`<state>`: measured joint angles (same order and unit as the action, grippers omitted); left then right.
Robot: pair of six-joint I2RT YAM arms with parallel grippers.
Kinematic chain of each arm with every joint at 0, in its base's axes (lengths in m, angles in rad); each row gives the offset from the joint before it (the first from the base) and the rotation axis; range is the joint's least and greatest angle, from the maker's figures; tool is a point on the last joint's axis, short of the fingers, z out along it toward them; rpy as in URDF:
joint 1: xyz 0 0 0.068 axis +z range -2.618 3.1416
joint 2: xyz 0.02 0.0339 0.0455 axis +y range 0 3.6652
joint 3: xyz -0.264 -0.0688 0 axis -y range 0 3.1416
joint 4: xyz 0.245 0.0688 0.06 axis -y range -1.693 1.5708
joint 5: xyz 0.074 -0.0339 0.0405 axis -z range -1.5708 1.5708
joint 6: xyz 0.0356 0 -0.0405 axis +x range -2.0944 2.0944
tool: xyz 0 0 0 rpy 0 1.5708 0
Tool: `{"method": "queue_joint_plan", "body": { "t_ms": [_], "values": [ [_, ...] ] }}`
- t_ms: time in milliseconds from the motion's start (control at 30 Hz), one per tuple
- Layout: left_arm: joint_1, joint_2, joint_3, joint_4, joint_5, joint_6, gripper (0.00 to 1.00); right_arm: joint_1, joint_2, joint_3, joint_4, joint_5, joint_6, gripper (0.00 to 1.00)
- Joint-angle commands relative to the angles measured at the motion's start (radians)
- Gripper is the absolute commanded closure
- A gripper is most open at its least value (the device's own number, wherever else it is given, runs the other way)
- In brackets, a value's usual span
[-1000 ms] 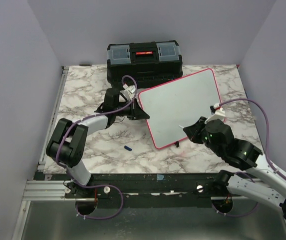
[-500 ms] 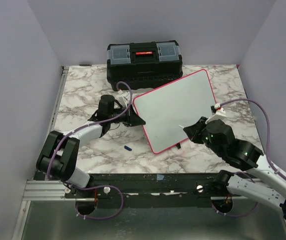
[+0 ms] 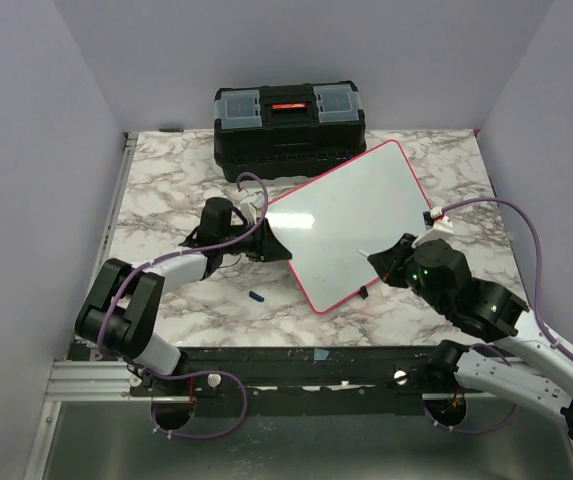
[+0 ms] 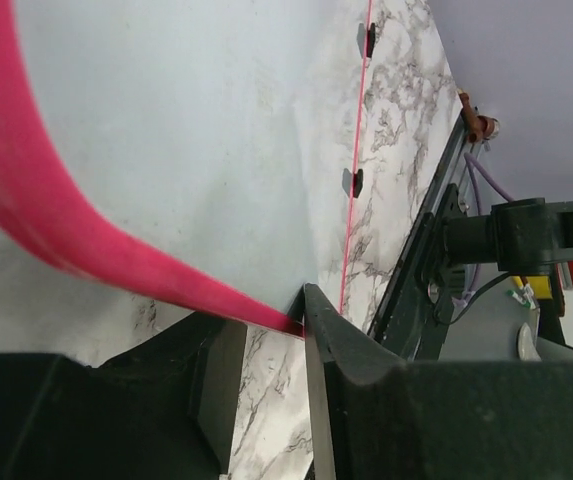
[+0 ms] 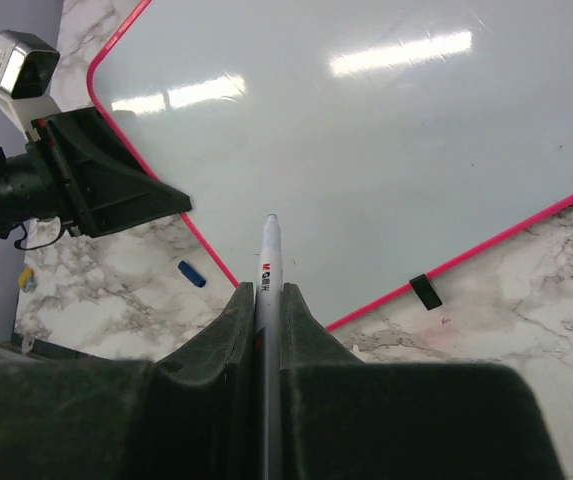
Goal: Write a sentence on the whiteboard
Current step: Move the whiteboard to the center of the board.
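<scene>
The whiteboard [image 3: 351, 220], white with a red-pink rim, lies skewed on the marble table in the middle of the top view. My left gripper [image 3: 271, 246] is opening around its left corner. In the left wrist view the rim [image 4: 86, 240] runs in between the jaws of the left gripper [image 4: 271, 320]. My right gripper [image 3: 378, 262] is shut on a white marker [image 5: 269, 265], which it holds over the board's near edge. The marker's uncapped tip points at the board surface [image 5: 366, 150]. I cannot tell whether the tip touches. The board carries no writing.
A black toolbox [image 3: 289, 122] stands at the back of the table, just behind the board's far corner. A small blue marker cap [image 3: 257, 296] lies on the marble near the board's near-left edge and also shows in the right wrist view [image 5: 192, 274]. Black feet [image 5: 426, 291] stick out from the rim.
My left gripper has pulled the board's left corner toward the near side. The board has turned, its far corner swinging left. The right gripper and marker have stayed put.
</scene>
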<state>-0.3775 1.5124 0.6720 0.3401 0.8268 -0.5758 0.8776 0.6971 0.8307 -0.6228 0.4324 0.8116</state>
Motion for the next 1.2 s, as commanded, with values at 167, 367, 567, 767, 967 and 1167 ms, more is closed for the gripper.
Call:
{"method": "queue_joint_plan", "body": {
  "t_ms": [167, 367, 567, 767, 967, 1167],
  "values": [
    [-0.012, -0.01, -0.018, 0.024, -0.007, 0.023, 0.54, 0.004, -0.002, -0.009, 0.0, 0.004, 0.009, 0.99],
    [-0.012, -0.12, -0.034, -0.074, -0.062, 0.07, 0.25, 0.004, -0.005, -0.007, -0.006, 0.009, 0.008, 0.99],
    [-0.008, -0.244, -0.027, -0.2, -0.104, 0.107, 0.12, 0.004, -0.011, -0.01, -0.006, 0.009, 0.008, 0.99],
    [-0.003, -0.374, 0.084, -0.392, -0.142, 0.153, 0.12, 0.004, -0.021, -0.012, -0.005, 0.007, 0.007, 0.99],
    [0.043, -0.282, 0.401, -0.713, -0.137, 0.317, 0.13, 0.004, -0.019, -0.001, -0.006, 0.0, -0.003, 0.99],
    [0.122, -0.097, 0.628, -0.818, -0.068, 0.386, 0.16, 0.004, -0.021, 0.013, -0.017, -0.001, -0.009, 0.99]
  ]
}}
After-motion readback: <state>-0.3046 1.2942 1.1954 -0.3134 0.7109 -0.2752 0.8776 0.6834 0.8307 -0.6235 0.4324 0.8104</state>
